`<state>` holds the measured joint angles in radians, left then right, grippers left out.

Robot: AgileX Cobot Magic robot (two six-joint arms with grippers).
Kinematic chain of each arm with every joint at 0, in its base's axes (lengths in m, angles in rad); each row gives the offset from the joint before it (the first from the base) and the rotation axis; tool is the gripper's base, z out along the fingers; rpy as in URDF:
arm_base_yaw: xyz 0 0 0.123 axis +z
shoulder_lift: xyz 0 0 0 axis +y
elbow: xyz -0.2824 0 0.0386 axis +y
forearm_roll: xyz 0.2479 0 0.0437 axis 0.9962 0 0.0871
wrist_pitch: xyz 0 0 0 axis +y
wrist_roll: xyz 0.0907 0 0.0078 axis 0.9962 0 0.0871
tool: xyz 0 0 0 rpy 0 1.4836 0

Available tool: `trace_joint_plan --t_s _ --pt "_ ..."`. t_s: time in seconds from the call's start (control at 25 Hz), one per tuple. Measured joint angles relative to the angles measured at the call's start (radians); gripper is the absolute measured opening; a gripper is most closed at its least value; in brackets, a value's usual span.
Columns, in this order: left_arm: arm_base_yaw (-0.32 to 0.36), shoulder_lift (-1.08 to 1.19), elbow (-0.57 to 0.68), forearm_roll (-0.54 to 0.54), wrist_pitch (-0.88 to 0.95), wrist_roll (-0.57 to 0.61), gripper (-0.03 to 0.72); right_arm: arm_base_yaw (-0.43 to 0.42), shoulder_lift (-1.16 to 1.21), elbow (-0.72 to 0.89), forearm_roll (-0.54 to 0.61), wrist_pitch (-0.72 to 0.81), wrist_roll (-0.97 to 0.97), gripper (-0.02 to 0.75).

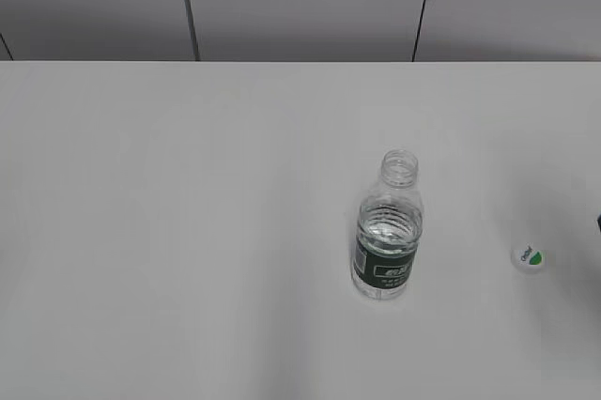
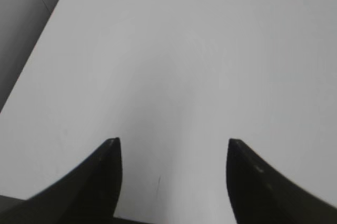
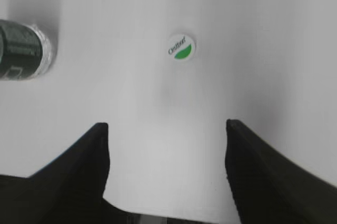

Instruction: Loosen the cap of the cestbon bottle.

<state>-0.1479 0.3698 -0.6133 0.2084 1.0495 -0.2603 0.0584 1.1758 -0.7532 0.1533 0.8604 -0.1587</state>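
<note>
Cestbon bottle (image 1: 387, 231) stands upright, cap (image 1: 529, 256) off; both pincers gape wide.

The cestbon bottle (image 1: 387, 236) stands upright, neck open; the cap (image 1: 529, 256) lies apart, green patch up.

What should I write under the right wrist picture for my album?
Open right tool above the white table, the cap lying top-up ahead, apart from the cestbon bottle.

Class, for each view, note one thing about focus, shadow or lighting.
Exterior view: even, soft light; the bottle and the cap are sharp. Left wrist view: blurred dark left pincer, faint shadow on the table. Right wrist view: right pincer soft; cap lettering blurry.
</note>
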Motion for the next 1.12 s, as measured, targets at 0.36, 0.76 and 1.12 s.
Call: trace_joint_plan --t_s 0.36,0.76,1.12 --pt "0.000 -0.227 0.076 -0.063 0.025 0.131 0.462 0.000 -0.428 0.133 0.002 0.152 -0.019 0.522" --pt "-0.021 -0.377 0.087 -0.056 0.009 0.160 0.439 0.000 -0.846 0.135 -0.009 0.194 -0.136 0.521" --pt "-0.021 -0.379 0.094 -0.033 0.010 0.163 0.428 0.000 -1.093 0.283 -0.015 0.226 -0.142 0.521"
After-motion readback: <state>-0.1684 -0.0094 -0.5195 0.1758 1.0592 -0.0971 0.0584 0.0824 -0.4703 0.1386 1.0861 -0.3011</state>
